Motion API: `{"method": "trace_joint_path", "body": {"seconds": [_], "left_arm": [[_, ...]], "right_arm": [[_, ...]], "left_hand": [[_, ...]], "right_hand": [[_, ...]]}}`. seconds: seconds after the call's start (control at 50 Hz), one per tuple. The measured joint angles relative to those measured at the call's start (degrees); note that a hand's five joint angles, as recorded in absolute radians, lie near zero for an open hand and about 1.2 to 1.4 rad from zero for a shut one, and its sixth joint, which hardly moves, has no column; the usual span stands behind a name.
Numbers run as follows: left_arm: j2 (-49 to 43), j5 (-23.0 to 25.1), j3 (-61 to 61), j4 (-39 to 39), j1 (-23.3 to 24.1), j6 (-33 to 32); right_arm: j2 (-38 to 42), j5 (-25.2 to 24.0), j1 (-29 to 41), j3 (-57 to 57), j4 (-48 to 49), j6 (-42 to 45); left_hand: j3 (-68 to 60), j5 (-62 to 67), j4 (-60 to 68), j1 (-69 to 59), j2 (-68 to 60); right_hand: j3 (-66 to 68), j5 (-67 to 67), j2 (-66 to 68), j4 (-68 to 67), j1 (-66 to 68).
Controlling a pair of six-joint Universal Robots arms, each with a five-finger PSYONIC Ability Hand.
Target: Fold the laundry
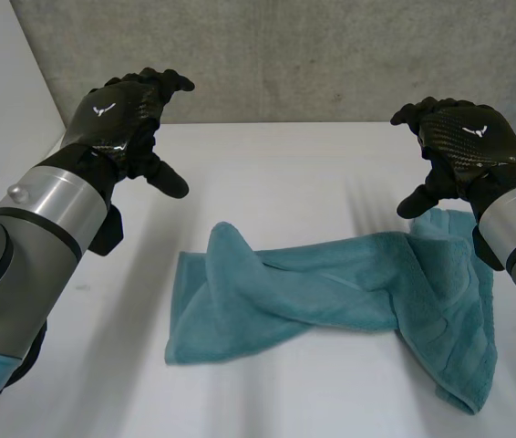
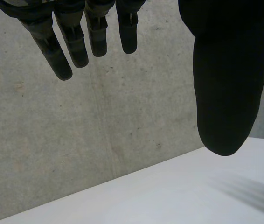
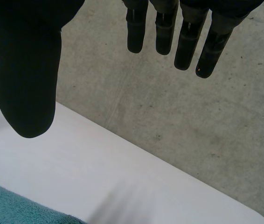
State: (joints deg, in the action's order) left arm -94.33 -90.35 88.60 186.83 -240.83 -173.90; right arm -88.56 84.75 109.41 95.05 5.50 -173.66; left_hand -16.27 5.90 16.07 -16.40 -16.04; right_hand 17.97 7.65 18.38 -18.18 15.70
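**Towel position relative to both hands before the first grasp**

The left hand (image 1: 126,114) is held raised above the left part of the white table (image 1: 267,173). In the left wrist view its fingers (image 2: 62,56) are extended, with the thumb (image 2: 225,93) spread well apart from them, and nothing is held. Bare table (image 2: 169,196) and the grey concrete wall (image 2: 99,116) are seen beyond the fingertips.

The teal towel (image 1: 331,310) is laid on the table between the two arms, nearer the robot than either hand. Its long axis runs from left to right. The cloth is rumpled and twisted across the middle. The left end lies lower and to the right of the left hand, apart from it. The right end is broader and extends toward the near edge beside the right arm.

The right hand (image 1: 463,146) is held raised above the far right corner of the towel. In the right wrist view its fingers (image 3: 188,42) are extended, the thumb (image 3: 24,84) is spread, and nothing is held. An edge of the towel (image 3: 10,205) is seen below the thumb.

The right hand is judged to be the nearer to the cloth. The twist is expected to need flattening before any fold. No other item is seen on the table to obstruct either descent.
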Motion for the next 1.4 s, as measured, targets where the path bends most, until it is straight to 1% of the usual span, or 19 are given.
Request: {"method": "trace_joint_path", "body": {"seconds": [0.42, 0.5, 0.58, 0.88, 1.0, 1.04, 1.06, 1.12, 1.14, 1.16, 1.18, 1.26, 1.4], "left_arm": [[-1.81, 1.18, -0.93, 0.04, -0.67, -3.33], [-2.39, 1.56, -1.43, 0.11, -0.88, -4.75], [-2.96, 1.95, -1.92, 0.16, -1.1, -6.16], [-4.47, 2.53, -2.28, 0.4, -1.12, -6.53], [-11.84, 6.48, -6.67, -0.94, -1.17, -6.58], [-12.45, 6.86, -7.08, -1.11, -1.18, -6.61], [-15.9, 8.72, -9.25, -2.0, -1.29, -6.86], [-18.03, 9.73, -10.68, -2.43, -1.36, -7.06], [-20.4, 10.6, -12.3, -2.8, -1.42, -7.32], [-20.4, 10.6, -12.3, -2.8, -1.42, -7.32], [-22.59, 11.12, -13.83, -3.0, -1.44, -7.63], [-26.51, 11.54, -16.33, -3.16, -1.43, -8.47], [-31.86, 11.61, -18.4, -2.96, -1.34, -11.02]], "right_arm": [[-0.03, -0.08, -0.19, 0.06, 0.17, 0.99], [-0.02, -0.1, -0.27, 0.12, 0.23, 1.45], [-0.03, -0.11, -0.33, 0.16, 0.32, 1.87], [0.03, -0.16, -0.4, 0.13, -0.46, 2.74], [-0.21, -0.17, -0.52, 0.5, -8.44, 9.76], [-0.24, -0.16, -0.54, 0.67, -9.14, 10.44], [-0.43, -0.14, -0.62, 1.91, -12.49, 13.86], [-0.63, -0.12, -0.68, 2.83, -14.06, 15.56], [-1.16, -0.03, -0.95, 4.53, -15.72, 17.41], [-1.16, -0.03, -0.95, 4.53, -15.72, 17.41], [-1.93, 0.09, -1.5, 6.37, -16.6, 18.52], [-3.97, 0.18, -3.26, 10.34, -17.08, 19.58], [-7.24, -0.23, -5.89, 17.54, -15.35, 20.16]], "left_hand": [[0.0, 0.0, 0.0, 0.0, 0.0], [2.49, -2.28, -2.42, 2.62, 2.35], [3.31, -3.14, -3.41, 3.43, 3.36], [3.7, -3.35, -3.65, 3.71, 3.58], [1.87, -1.42, -1.64, 1.9, 1.56], [1.59, -1.15, -1.36, 1.63, 1.31], [1.26, -0.79, -0.92, 1.44, 0.94], [1.16, -0.72, -0.86, 1.42, 0.86], [0.74, -0.42, -0.55, 0.91, 0.48], [0.74, -0.42, -0.55, 0.91, 0.48], [-0.51, 0.94, 0.76, -0.53, -0.78], [-2.77, 3.17, 2.99, -2.75, -3.04], [-5.3, 5.73, 5.51, -5.19, -5.56]], "right_hand": [[0.0, 0.0, 0.0, 0.0, 0.0], [-5.54, -3.53, -5.62, 4.81, -3.94], [-5.77, -3.55, -5.97, 4.87, -4.05], [-5.77, -3.56, -5.97, 4.87, -4.05], [-5.77, -3.56, -5.97, 4.87, -4.05], [-5.77, -3.56, -5.97, 4.87, -4.05], [-5.77, -3.56, -5.97, 4.87, -4.05], [-5.77, -3.56, -5.97, 4.87, -4.05], [-5.77, -3.56, -5.97, 4.87, -4.05], [-5.77, -3.56, -5.97, 4.87, -4.05], [-5.77, -3.56, -5.97, 4.87, -4.05], [-5.77, -3.56, -5.97, 4.87, -4.05], [-5.77, -3.56, -5.97, 4.87, -4.05]]}}
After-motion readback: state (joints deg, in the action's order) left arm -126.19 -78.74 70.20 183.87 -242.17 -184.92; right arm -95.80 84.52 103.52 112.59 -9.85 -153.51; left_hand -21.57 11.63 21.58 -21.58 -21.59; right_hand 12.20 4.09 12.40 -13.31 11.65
